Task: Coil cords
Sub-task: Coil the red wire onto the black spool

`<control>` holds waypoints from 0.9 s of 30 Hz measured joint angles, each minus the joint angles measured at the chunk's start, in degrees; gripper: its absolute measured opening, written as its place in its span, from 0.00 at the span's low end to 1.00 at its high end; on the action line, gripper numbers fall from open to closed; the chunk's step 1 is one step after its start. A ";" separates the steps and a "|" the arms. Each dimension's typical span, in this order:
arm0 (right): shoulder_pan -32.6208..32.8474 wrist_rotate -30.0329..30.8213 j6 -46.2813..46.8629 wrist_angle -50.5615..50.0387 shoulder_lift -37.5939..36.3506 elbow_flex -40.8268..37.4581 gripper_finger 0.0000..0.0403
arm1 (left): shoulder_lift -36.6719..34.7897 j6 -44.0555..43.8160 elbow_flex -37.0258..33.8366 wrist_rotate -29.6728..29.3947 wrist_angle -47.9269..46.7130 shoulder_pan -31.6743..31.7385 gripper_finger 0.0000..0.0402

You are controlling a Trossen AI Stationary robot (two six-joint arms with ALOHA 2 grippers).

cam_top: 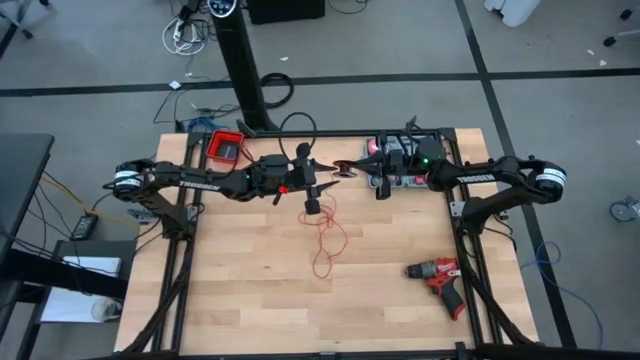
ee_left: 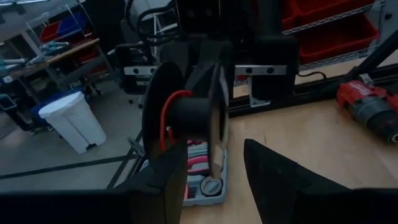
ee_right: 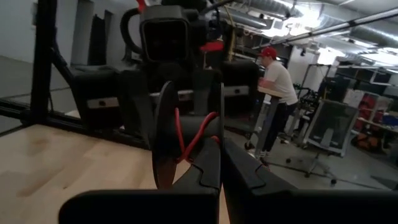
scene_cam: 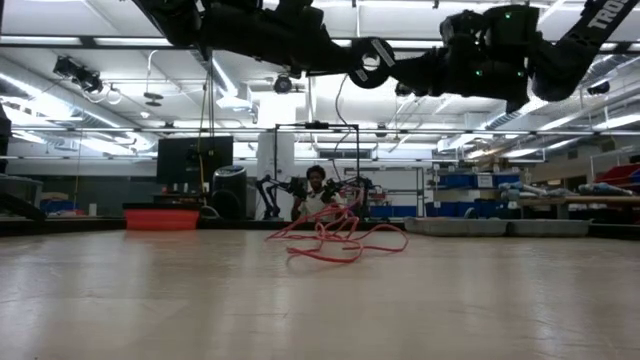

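Note:
A black spool (ee_left: 186, 115) with a few turns of the red cord on its hub hangs in the air above the table's far middle, between my two grippers. My left gripper (ee_left: 214, 180) comes from the table's left and stands open around one flange of the spool. My right gripper (ee_right: 219, 165) comes from the right and is shut on the spool's other flange. The rest of the cord (cam_top: 325, 240) drops from the spool and lies in loose red loops (scene_cam: 335, 238) on the table's middle. My left gripper has one flange of the spool between its two fingers, which come level from the table's left. One finger (ee_left: 163, 183) reaches in between the two flanges; the other is outside them. I cannot tell if either finger touches. The spool is lifted clear, its axis level. My right gripper's shut fingertips (ee_right: 208, 149) reach level from the table's right, to the spool's other flange, one on each side of it. The red cord is wound on the hub; the fingertips pinch the flange, not the cord.
A red and black drill (cam_top: 438, 280) lies near the table's right front. A red bin (cam_top: 226, 146) and a grey tray of small parts (cam_top: 398, 170) stand along the far edge. A person (ee_right: 277, 93) stands in the room beyond the table.

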 joint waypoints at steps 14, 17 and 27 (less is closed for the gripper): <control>3.88 4.39 -0.53 -3.78 -0.06 2.11 0.02 | 0.06 -1.10 0.05 -0.68 0.07 -0.12 0.04; 4.77 5.52 -0.14 -3.99 -0.07 2.09 0.06 | 0.07 -3.22 0.77 -0.56 -1.11 -0.22 0.01; 4.88 6.34 6.43 -6.37 -0.10 1.98 0.25 | -0.29 -3.55 3.16 -2.24 -8.03 -0.46 0.00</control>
